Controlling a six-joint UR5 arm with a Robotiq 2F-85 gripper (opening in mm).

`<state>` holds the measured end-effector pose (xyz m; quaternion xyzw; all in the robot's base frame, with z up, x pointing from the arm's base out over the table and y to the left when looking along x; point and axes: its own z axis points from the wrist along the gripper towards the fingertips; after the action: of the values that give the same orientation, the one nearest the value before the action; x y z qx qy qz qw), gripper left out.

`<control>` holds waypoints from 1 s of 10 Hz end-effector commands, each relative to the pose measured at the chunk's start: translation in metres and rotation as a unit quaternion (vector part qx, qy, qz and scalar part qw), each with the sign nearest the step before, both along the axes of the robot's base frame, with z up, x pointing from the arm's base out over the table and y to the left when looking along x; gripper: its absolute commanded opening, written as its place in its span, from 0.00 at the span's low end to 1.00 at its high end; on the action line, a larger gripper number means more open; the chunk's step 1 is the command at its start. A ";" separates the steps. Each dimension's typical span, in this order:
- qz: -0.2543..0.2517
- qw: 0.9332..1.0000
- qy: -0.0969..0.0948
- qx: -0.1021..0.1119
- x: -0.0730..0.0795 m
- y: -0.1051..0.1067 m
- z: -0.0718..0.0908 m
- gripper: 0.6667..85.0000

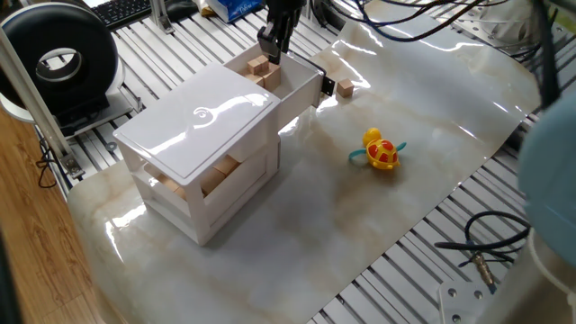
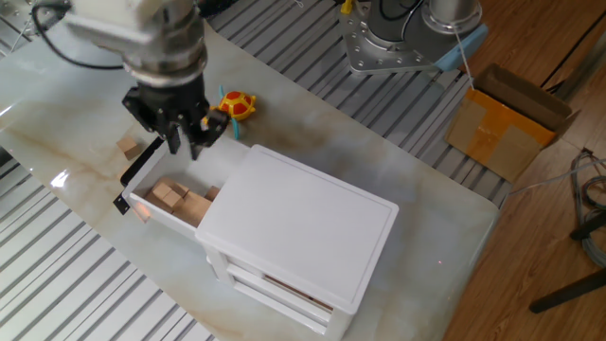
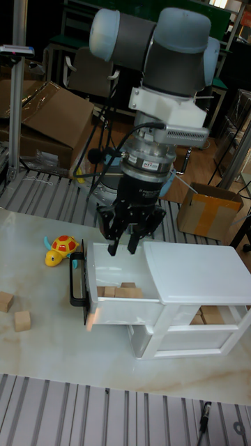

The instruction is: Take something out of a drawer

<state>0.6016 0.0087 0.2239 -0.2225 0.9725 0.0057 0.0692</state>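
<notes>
Hovering my gripper (image 3: 123,249) with fingers parted and empty above the pulled-out drawer (image 3: 111,295), I should drop straight onto one wooden block (image 2: 171,194), clear of the drawer's walls, then close firmly.

The arm (image 3: 164,42) is built of fat cylindrical links in dark grey metal, each joint closed with a rounded pale blue cap. Below the wrist sits a white boxy block with a vented face, then a silvery collar bearing a small printed label. The end effector (image 3: 123,248) is black, with two short dark fingers (image 3: 112,244). Black cables loop beside the wrist at nine o'clock.
</notes>
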 end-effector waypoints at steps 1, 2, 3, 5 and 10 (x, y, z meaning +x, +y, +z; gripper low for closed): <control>0.015 0.998 -0.002 0.053 0.004 0.027 0.006 0.60; 0.017 0.998 -0.002 0.053 0.007 0.030 0.002 0.60; 0.015 0.999 0.000 0.050 0.007 0.029 0.001 0.59; 0.007 0.999 0.013 0.035 0.000 0.020 -0.001 0.55; 0.002 0.999 0.029 0.018 -0.005 0.009 -0.005 0.49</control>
<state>0.5969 0.0215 0.2201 -0.2267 0.9721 0.0323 0.0504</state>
